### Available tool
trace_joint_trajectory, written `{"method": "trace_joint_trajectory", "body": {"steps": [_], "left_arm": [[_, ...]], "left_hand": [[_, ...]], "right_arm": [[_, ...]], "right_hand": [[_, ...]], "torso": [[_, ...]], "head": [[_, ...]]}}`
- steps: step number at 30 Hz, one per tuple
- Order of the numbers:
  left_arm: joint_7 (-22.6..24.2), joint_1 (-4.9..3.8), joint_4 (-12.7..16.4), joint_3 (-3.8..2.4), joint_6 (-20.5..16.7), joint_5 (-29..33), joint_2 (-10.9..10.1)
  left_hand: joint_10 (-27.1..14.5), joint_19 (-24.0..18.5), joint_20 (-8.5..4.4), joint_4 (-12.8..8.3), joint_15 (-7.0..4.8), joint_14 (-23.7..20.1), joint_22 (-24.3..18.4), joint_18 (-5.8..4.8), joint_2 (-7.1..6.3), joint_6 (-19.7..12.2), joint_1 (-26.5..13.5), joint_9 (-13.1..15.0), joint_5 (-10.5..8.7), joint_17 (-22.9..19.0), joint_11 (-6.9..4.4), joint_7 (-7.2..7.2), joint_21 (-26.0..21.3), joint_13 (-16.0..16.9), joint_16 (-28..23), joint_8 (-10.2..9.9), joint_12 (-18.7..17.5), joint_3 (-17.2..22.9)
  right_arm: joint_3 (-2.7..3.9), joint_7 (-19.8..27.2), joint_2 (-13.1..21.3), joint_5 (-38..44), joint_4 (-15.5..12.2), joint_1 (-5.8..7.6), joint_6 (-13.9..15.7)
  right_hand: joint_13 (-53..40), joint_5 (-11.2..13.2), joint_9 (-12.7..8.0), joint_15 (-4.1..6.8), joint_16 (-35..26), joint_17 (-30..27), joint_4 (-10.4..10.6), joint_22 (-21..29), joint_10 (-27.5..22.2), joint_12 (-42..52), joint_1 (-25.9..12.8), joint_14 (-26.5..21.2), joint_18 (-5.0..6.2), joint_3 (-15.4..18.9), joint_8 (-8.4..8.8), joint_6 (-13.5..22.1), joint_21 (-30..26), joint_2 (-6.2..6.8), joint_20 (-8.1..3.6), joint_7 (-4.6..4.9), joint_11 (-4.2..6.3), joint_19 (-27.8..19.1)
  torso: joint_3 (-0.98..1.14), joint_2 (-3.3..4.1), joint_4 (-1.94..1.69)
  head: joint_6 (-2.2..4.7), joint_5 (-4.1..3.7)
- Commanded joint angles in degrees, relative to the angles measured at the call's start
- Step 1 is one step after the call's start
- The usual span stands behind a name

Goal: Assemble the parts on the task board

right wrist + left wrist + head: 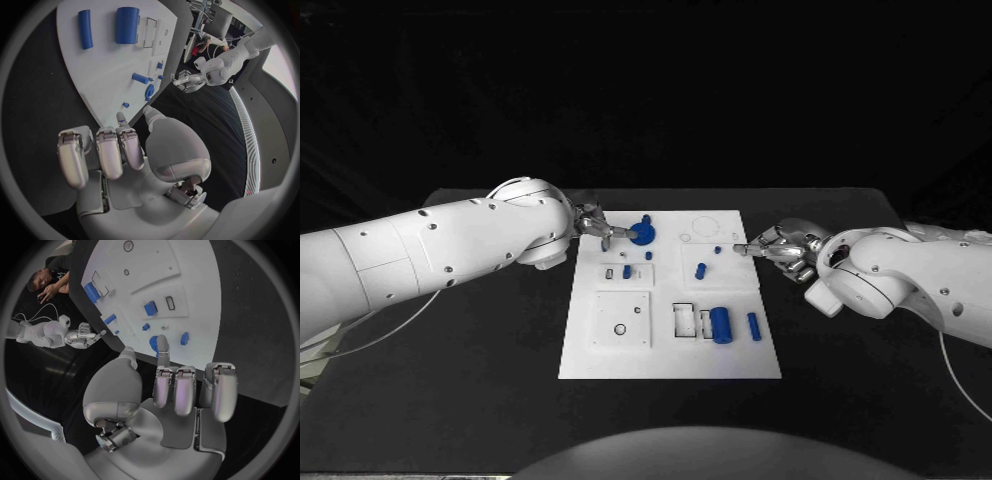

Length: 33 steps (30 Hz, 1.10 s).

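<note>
task board [669,362] lies as a white plate in the middle of the black worktop [473,400], and the small blue parts are spread over it. the left hand [600,228] stands at the far left corner of the board, with its fingertips close to a round blue part [643,231] that sits there; from the left wrist view one finger [162,347] points out toward this round part [154,343] while the other fingers are curled in, but i cannot tell if it really touches it or holds anything. the right hand [780,249] is at the right edge of the board, near its far half, and a small blue part [740,249] lies just beside its fingertips on the board. in the right wrist view one finger of this hand points out while the others are bent in and the thumb reaches forward, and i cannot tell if something is pinched between them. nearer to the robot, a thick blue cylinder [720,323] lies beside a thinner blue rod [753,326] on the right half of the board. a blue peg [698,269] stands near the middle, and one more small blue piece [627,271] sits on the left half.
</note>
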<state>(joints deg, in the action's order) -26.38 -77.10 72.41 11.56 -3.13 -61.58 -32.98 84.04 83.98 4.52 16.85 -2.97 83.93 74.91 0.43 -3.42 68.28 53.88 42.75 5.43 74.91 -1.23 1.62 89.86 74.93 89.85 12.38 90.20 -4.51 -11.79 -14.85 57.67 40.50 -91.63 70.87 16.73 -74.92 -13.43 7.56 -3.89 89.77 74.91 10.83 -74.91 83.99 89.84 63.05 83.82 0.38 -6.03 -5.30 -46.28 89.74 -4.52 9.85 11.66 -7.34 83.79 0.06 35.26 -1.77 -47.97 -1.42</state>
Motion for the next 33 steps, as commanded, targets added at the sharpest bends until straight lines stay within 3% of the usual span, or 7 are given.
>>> {"method": "trace_joint_trajectory", "body": {"steps": [1, 11, 21, 29, 33], "left_arm": [[1.81, -0.16, -0.76, 0.01, -2.06, -1.24, 0.05], [2.13, -0.25, -5.99, 0.55, -1.86, -4.97, 1.62], [1.08, 0.42, -11.43, 0.72, 1.88, -5.65, 4.27], [0.85, 1.14, -13.69, 0.74, 4.39, -5.49, 5.83], [0.33, 1.52, -14.90, 0.75, 5.22, -5.42, 6.56]], "left_hand": [[5.96, 6.02, -0.30, -0.01, -0.43, 6.07, 15.09, -0.43, -0.06, 0.43, 1.02, 0.15, -0.32, 15.09, -0.35, -0.10, 0.14, 15.07, 0.15, -0.06, -0.20, 0.39], [5.96, 6.02, -0.30, -0.02, -0.47, 6.07, 15.09, -0.43, 0.12, 0.28, 2.15, 0.27, -0.35, 15.09, -0.37, -0.11, 0.14, 15.07, 0.15, -0.26, -0.20, 0.59], [5.96, 6.02, -0.30, -0.05, -0.41, 6.07, 15.09, -0.43, 0.66, -0.09, 3.55, 0.29, -0.43, 15.09, -0.30, -0.03, 0.14, 15.07, 0.15, -0.73, -0.20, 0.82], [5.96, 6.02, -0.21, -0.10, -0.43, 6.07, 15.09, -0.43, 1.68, -0.06, 4.74, 0.37, -0.54, 15.09, -0.29, -0.04, 0.14, 15.07, 0.15, -0.96, -0.20, 1.06], [5.96, 6.02, -0.14, -0.17, -0.44, 6.07, 15.09, -0.43, 2.91, -0.06, 6.38, 0.45, -0.66, 15.09, -0.34, -0.09, 0.14, 15.07, 0.15, -1.22, -0.20, 1.29]], "right_arm": [[-0.01, 0.10, -0.07, 0.22, -0.02, -0.07, -0.60], [-0.01, 0.13, -0.06, 0.22, -0.07, -0.09, -0.55], [-0.01, 0.09, 0.03, 0.22, -0.22, -0.09, -0.56], [-0.01, 0.09, 0.11, 0.22, -0.32, -0.09, -0.54], [-0.01, 0.10, 0.11, 0.22, -0.36, -0.09, -0.56]], "right_hand": [[-15.08, -0.23, 0.05, -0.39, 0.23, 15.09, 0.23, -15.09, 6.01, 0.16, 0.01, 6.18, -0.38, 0.18, -0.31, 0.14, 0.26, -0.63, 0.39, 0.18, -0.45, 6.21], [-15.08, -0.23, 0.05, -0.39, 0.23, 15.09, 0.23, -15.09, 6.01, 0.16, 0.01, 6.18, -0.38, 0.18, -0.31, 0.14, 0.26, -0.63, 0.39, 0.18, -0.45, 6.21], [-15.08, -0.23, 0.05, -0.39, 0.23, 15.09, 0.23, -15.09, 6.01, 0.16, 0.01, 6.18, -0.38, 0.18, -0.31, 0.14, 0.26, -0.63, 0.39, 0.18, -0.45, 6.21], [-15.08, -0.23, 0.05, -0.39, 0.23, 15.09, 0.23, -15.09, 6.01, 0.16, 0.01, 6.18, -0.38, 0.18, -0.31, 0.14, 0.26, -0.63, 0.39, 0.18, -0.45, 6.21], [-15.08, -0.23, 0.05, -0.39, 0.23, 15.09, 0.23, -15.09, 6.01, 0.16, 0.01, 6.18, -0.38, 0.18, -0.31, 0.14, 0.26, -0.63, 0.39, 0.18, -0.45, 6.21]], "torso": [[-0.04, 0.03, 0.08], [0.00, 0.10, 0.12], [-0.03, 0.10, 0.17], [-0.03, 0.08, 0.10], [-0.05, 0.08, 0.07]], "head": [[0.20, 0.16], [0.52, 0.36], [0.48, 0.13], [0.25, 0.14], [0.26, 0.17]]}}
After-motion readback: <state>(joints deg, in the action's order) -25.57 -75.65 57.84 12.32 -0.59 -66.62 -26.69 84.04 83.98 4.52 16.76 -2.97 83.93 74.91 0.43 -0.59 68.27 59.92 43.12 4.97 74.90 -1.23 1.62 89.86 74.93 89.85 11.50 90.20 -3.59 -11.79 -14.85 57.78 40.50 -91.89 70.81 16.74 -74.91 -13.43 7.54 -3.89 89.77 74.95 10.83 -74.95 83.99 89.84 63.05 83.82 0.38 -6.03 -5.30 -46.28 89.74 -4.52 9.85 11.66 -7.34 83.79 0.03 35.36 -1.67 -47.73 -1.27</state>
